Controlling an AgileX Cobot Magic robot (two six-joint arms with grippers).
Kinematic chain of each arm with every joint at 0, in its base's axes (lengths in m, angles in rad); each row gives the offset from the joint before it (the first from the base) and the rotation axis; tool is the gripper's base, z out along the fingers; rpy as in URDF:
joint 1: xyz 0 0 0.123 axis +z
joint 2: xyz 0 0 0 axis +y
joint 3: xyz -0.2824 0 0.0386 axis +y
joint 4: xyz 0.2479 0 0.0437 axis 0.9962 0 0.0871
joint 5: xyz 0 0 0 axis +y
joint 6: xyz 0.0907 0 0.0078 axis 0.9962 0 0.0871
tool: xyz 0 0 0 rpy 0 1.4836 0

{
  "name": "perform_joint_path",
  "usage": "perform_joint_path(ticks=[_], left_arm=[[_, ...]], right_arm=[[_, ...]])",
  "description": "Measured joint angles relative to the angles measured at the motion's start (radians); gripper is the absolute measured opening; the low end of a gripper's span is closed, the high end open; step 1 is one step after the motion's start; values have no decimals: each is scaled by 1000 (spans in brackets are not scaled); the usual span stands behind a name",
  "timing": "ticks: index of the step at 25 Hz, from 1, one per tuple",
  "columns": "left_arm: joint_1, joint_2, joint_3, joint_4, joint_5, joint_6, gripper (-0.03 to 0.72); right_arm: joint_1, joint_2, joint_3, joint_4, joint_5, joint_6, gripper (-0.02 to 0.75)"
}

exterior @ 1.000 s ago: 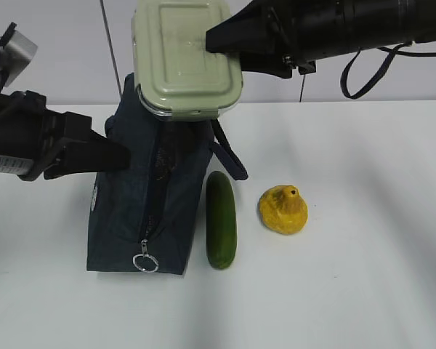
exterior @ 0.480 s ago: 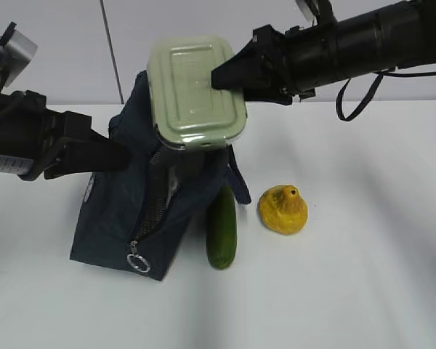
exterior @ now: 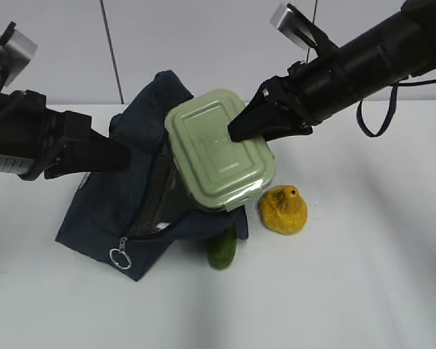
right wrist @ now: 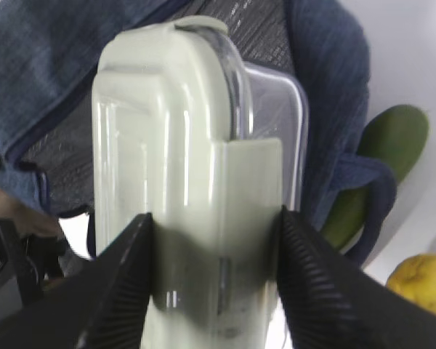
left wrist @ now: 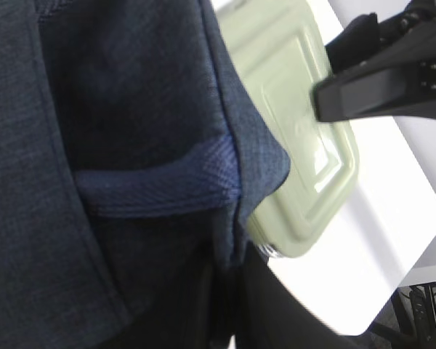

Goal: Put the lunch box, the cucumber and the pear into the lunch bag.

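Exterior view: looks down at a slant from the front, over the whole table (exterior: 363, 291).
Left wrist view: very near the lunch bag (left wrist: 94, 145).
Right wrist view: close, facing the lunch box (right wrist: 182, 182).
Shared: all three views show the lunch box and the lunch bag.

a: how much of the cucumber (exterior: 221, 251) shows?
b: only its near end; the lunch bag (exterior: 123, 196) and lunch box (exterior: 218, 149) cover the rest.
a: the left gripper's tips?
b: in view against the bag's fabric.

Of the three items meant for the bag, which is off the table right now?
The lunch box, gripped by the right gripper over the lunch bag; the cucumber and pear lie on the table.
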Motion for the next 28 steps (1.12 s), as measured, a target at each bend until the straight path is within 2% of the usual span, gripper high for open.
perform_joint_path(ticks=[6,13,21,28], left_arm=[[0,0,0,-1,0,0,3],[0,0,0,-8,0,0,3],[0,0,0,-40,0,0,3],[0,0,0,-85,0,1,3]], right_arm=[[0,0,-1,-38,73,5,391],[16,0,-1,-54,66,20,391],[94,0,-1,-42,-88,77,391],[126,22,-1,48,-179,104,391]])
